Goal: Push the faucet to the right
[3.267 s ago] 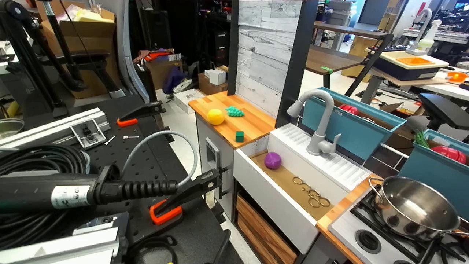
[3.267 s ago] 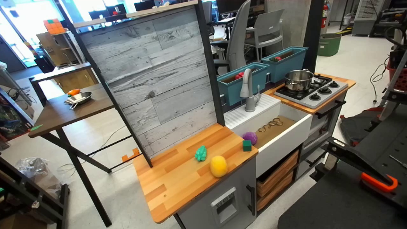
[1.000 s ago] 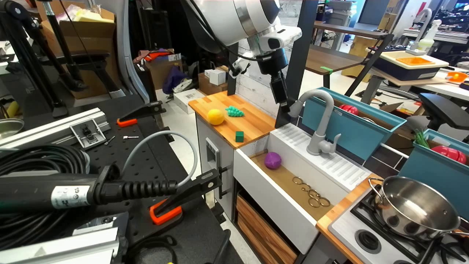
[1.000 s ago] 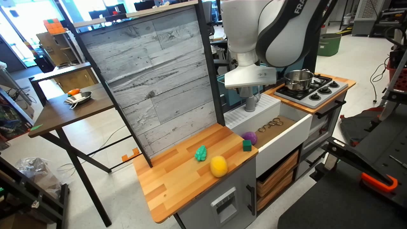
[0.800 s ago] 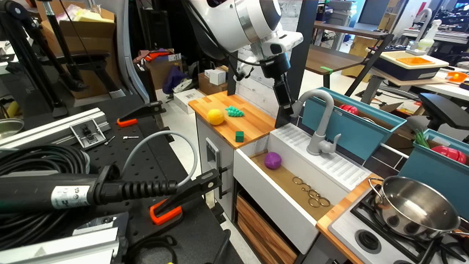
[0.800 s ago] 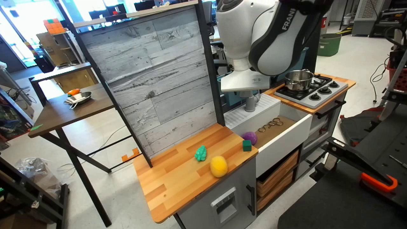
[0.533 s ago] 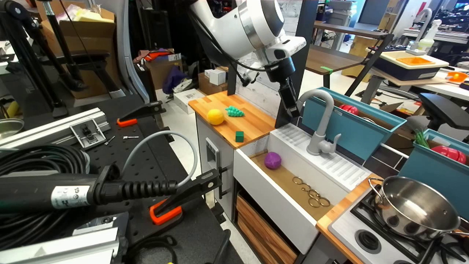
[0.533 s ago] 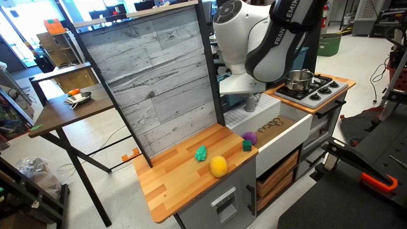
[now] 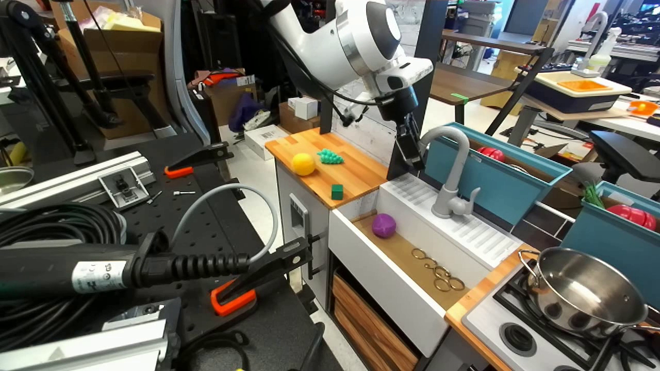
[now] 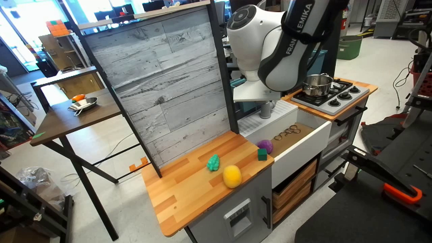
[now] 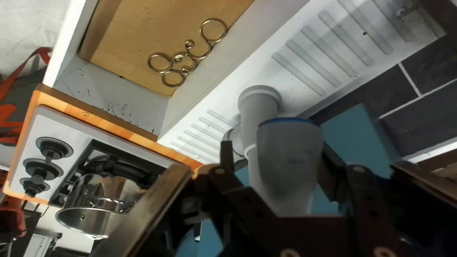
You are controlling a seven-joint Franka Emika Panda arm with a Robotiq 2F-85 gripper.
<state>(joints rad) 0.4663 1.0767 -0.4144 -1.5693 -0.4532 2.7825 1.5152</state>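
The grey faucet (image 9: 455,165) stands upright on the white ledge behind the sink, its arched spout reaching toward my gripper (image 9: 416,161). In an exterior view the black fingers cover the spout's end. The wrist view has the faucet's spout head (image 11: 289,160) inside the gripper (image 11: 278,151). A gap separates the left finger (image 11: 226,153) from the spout head, while the right finger lies close against its other side; contact there cannot be told. The jaws are part-way apart. In an exterior view the white hand hides the upper faucet (image 10: 266,111) and the fingers.
Teal planters (image 9: 490,180) stand right behind the faucet. A black post (image 10: 224,67) and grey wood panel rise beside it. A steel pot (image 9: 588,314) sits on the stove. The sink (image 9: 392,293) holds a purple ball (image 9: 383,225) and brass rings (image 9: 442,271).
The arm, absent from the oldest frames, has come in over the sink. Over the last second my gripper has sunk lower around the spout's end. The faucet has not visibly moved.
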